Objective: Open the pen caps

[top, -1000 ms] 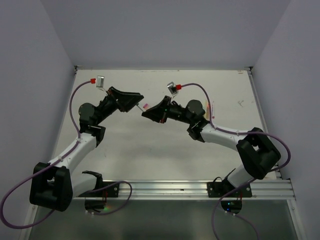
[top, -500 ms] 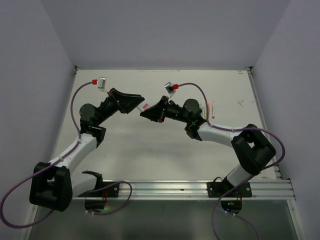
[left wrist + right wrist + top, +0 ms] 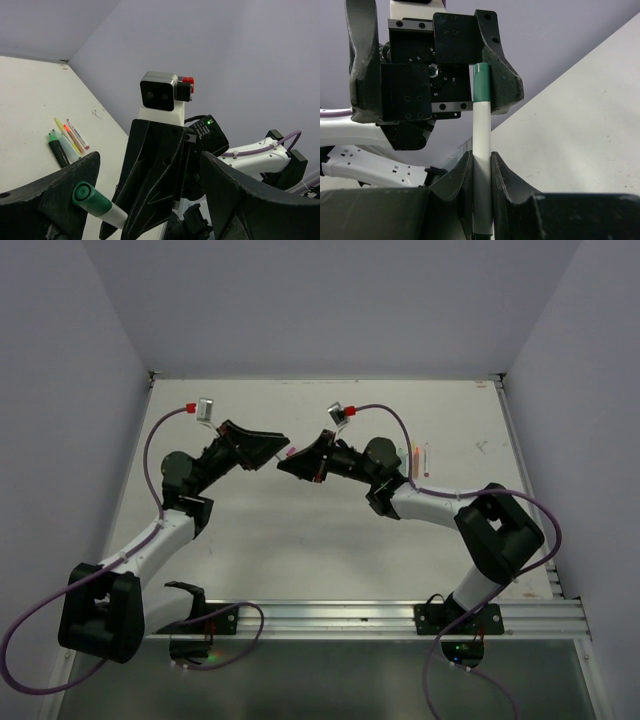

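Observation:
My right gripper is shut on a white pen, holding it by the barrel. The pen's dark green cap points at my left gripper, which is open. The cap sits between the left gripper's fingers, close against one finger and well apart from the other. In the top view both grippers meet above the table's middle, left gripper facing right gripper. Several other pens lie together on the table, one with a green cap.
The group of loose pens lies on the white table right of the arms' meeting point. Grey walls close in three sides. The right arm's wrist camera faces the left wrist view.
The right gripper has carried the pen slightly left, pushing its cap deeper between the left gripper's fingers. The left gripper's fingers have drawn in a little.

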